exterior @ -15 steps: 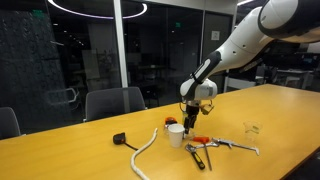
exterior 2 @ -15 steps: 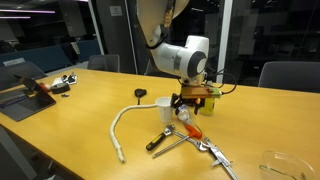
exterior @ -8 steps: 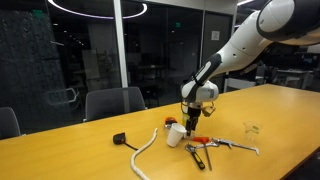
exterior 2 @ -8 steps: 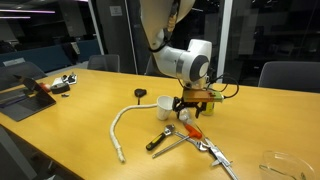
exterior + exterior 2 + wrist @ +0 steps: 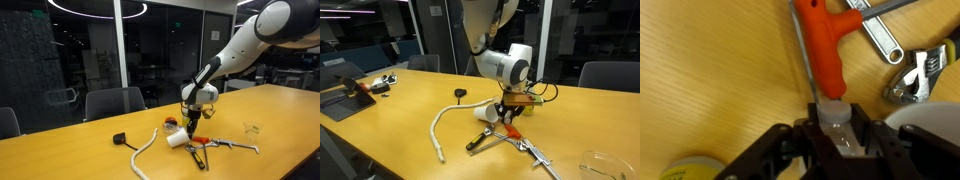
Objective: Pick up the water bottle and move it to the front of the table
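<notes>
Gripper (image 5: pixel 190 122) (image 5: pixel 508 113) hangs low over the table (image 5: pixel 60 155) (image 5: pixel 390 130), well in from both long edges. The arm reaches down to it from above.

Tool state, wrist view: the gripper (image 5: pixel 833 112) is drawing its jaws together. The fingers are still apart, directly over the butt end of the orange-handled tool (image 5: pixel 820 45). The clear water bottle with a pale grey cap sits between them.

Yellow container: stands on the tabletop just beside the gripper, on the side toward the chair-side long edge in an exterior view. It is small and blurred there. In the wrist view only its pale yellowish top (image 5: pixel 690 172) shows, cut off by the bottom edge of the picture. The container is apart from the fingers.

White cup (image 5: pixel 175 140) (image 5: pixel 487 116) (image 5: pixel 935 120): tilted off upright, just beside the gripper and next to the bottle.

Orange-handled tool (image 5: pixel 510 130) lies flat under the gripper. A wrench (image 5: pixel 880 40) (image 5: pixel 530 150) lies just past it among other hand tools.

White cable (image 5: pixel 140 152) (image 5: pixel 436 128) curves across the top from near the cup toward a long edge. A black puck (image 5: pixel 120 139) (image 5: pixel 460 94) sits near its far end.

Clear glass object (image 5: pixel 252 129) (image 5: pixel 600 165) stands well apart from the group, further along the table.
</notes>
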Controlling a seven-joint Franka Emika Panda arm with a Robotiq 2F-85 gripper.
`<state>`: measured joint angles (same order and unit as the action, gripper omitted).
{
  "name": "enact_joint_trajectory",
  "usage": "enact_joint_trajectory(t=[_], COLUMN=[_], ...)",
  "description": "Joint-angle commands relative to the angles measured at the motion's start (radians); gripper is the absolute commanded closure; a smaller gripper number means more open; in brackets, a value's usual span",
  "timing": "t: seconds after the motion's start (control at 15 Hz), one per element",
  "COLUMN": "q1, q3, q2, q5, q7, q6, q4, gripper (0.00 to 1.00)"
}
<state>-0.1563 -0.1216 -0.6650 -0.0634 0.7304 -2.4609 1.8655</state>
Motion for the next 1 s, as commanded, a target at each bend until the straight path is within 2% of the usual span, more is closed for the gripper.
enact_joint_trajectory(t=[0.0, 0.53, 0.67, 0.93], q1=[-0.009, 0.051, 0.083, 0.144], q3=[-0.016, 0.021, 0.051, 0.095], q2=[0.016, 0.178, 0.213, 0.255], q5=[0.000, 0.045, 0.110, 0.298], q7=[-0.006, -0.123, -0.181, -0.297], q6=[0.044, 0.198, 0.268, 0.481], q4=[-0.022, 0.009, 0.011, -0.006], gripper=[0.91, 0.92, 0.92, 0.92])
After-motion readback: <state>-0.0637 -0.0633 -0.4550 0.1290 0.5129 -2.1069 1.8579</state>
